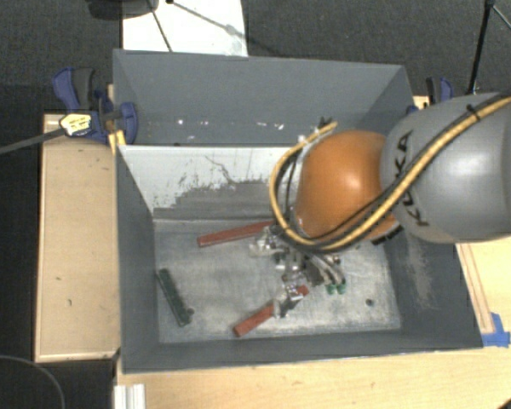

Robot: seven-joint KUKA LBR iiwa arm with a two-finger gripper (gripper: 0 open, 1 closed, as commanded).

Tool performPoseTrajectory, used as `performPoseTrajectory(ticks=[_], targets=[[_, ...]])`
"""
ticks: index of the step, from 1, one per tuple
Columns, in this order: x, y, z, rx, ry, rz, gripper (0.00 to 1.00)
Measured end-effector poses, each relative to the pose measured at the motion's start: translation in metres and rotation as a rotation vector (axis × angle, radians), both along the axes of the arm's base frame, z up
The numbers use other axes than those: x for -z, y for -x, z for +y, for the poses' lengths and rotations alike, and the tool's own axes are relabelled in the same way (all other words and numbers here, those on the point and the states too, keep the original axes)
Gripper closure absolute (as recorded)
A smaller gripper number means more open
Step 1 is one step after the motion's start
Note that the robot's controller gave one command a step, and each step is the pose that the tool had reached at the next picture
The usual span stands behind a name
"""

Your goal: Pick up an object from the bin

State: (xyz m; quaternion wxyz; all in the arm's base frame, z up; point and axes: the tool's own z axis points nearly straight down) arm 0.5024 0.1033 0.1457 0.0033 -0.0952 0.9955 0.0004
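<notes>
My gripper [309, 268] hangs low in the middle of the bin, just under the orange wrist cover. Right by it lie two separate red-brown bars: one bar [230, 236] points left and slightly toward the front, the other [255, 319] points to the front left. The metal parts between the bars are my gripper's own. A small green piece [335, 288] lies just to the right of the gripper.
A dark green-grey bar [174, 296] lies on the floor at the front left, well away from the gripper. A tiny dark speck [369, 302] sits at the front right. The arm covers the bin's right side.
</notes>
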Motion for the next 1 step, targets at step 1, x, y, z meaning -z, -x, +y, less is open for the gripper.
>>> performPoseTrajectory(ticks=[1], targets=[[0.0685,-0.0017,-0.0122,-0.067,0.0,0.003,1.0]])
